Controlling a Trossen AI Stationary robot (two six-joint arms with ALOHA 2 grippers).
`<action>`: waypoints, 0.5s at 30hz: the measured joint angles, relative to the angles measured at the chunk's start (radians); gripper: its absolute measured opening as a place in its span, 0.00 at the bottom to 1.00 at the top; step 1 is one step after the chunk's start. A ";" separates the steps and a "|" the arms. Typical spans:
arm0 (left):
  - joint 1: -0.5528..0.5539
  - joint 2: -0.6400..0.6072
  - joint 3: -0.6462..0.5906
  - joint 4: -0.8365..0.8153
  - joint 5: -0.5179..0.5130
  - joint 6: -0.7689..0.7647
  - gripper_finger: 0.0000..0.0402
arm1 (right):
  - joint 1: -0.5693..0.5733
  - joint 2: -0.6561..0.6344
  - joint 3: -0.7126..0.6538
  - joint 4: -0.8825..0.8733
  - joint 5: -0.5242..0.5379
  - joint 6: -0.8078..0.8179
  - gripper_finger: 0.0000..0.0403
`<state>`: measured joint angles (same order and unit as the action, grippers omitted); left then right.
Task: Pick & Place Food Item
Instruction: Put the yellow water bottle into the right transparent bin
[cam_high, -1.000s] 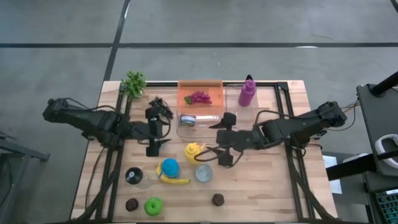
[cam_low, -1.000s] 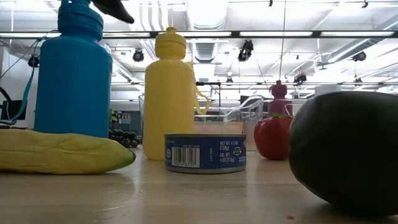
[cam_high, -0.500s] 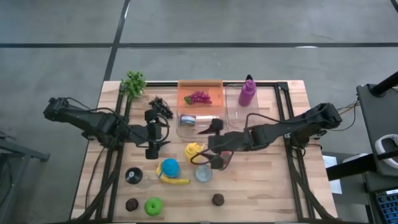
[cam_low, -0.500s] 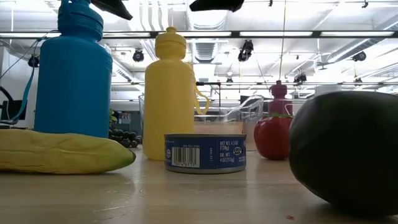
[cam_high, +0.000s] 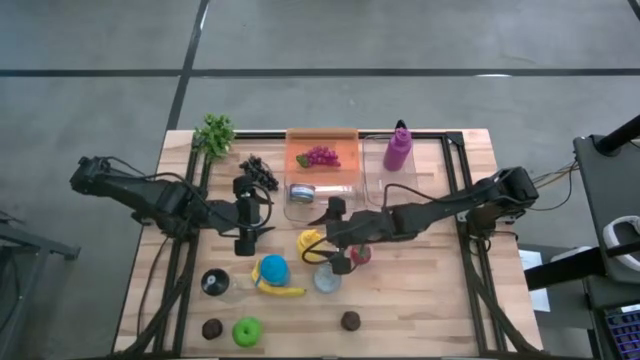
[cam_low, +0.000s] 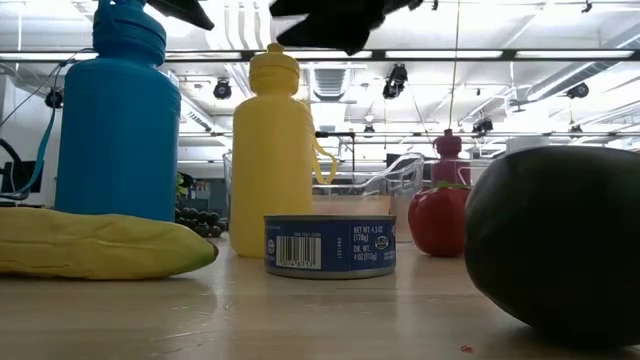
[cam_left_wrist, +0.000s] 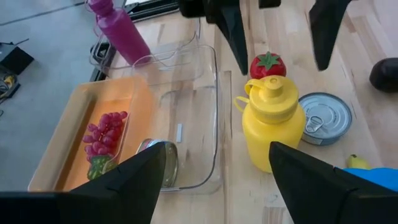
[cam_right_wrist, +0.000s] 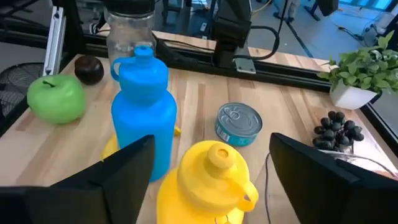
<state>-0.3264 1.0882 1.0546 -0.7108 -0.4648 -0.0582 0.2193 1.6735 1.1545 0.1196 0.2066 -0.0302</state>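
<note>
Blue paper wraps the tin can (cam_low: 329, 244), printed with a barcode and lettering too small for us to read. Left to right on the table we list: left gripper (cam_high: 243, 211), fingers spread and empty, near the black grapes (cam_high: 259, 170); yellow bottle (cam_high: 312, 243); right gripper (cam_high: 334, 237), fingers apart astride that bottle without gripping it; red tomato (cam_high: 359, 253) just beside it, on bare wood.

Grapes (cam_high: 321, 156) lie in the tray (cam_high: 300, 143) at the table's (cam_high: 420, 300) far edge (bottle (cam_high: 398, 150) beside it).
</note>
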 joint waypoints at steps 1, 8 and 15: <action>0.000 0.000 0.000 0.000 0.000 0.000 0.71 | -0.005 0.010 0.000 0.023 0.000 -0.001 0.74; 0.000 0.000 0.000 0.004 0.000 0.000 0.73 | -0.023 0.024 -0.003 0.024 -0.008 0.001 0.59; 0.000 0.000 0.000 0.005 0.000 0.000 0.73 | -0.027 0.044 -0.003 0.033 -0.046 0.004 0.47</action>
<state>-0.3263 1.0882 1.0550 -0.7060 -0.4647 -0.0580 0.1925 1.7172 1.1515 0.1527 0.1609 -0.0258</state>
